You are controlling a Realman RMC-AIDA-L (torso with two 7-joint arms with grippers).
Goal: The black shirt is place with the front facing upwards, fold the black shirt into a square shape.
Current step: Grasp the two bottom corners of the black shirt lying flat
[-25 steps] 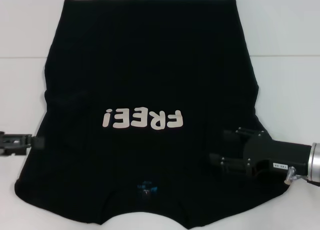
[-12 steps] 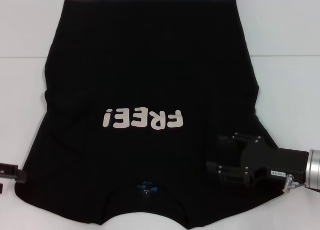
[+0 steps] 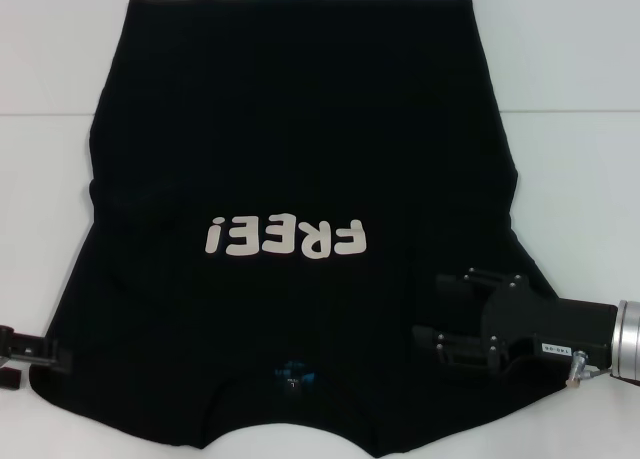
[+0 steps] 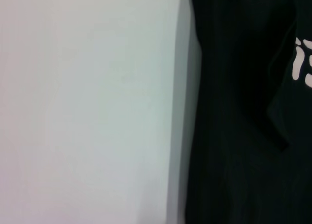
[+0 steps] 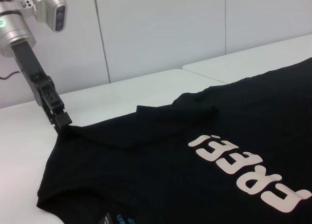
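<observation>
The black shirt (image 3: 300,159) lies spread flat on the white table (image 3: 570,169), front up, cream "FREE!" letters (image 3: 285,237) upside down to me, the blue neck label (image 3: 292,377) at the near edge. My left gripper (image 3: 52,354) sits at the shirt's near left corner; in the right wrist view the left gripper (image 5: 62,120) touches that corner's edge. My right gripper (image 3: 440,309) hovers over the shirt's near right part, open, its fingers (image 3: 452,280) spread with nothing between them. The left wrist view shows the shirt's left part, some of the letters and bare table.
White tabletop (image 4: 87,107) surrounds the shirt on the left, right and far sides. A seam between table panels (image 3: 570,112) runs across the far part. A pale wall (image 5: 161,33) stands behind the table.
The left gripper moved from the shirt's left sleeve edge toward me, down to the near left corner. The right gripper shifted slightly left and nearer over the shirt.
</observation>
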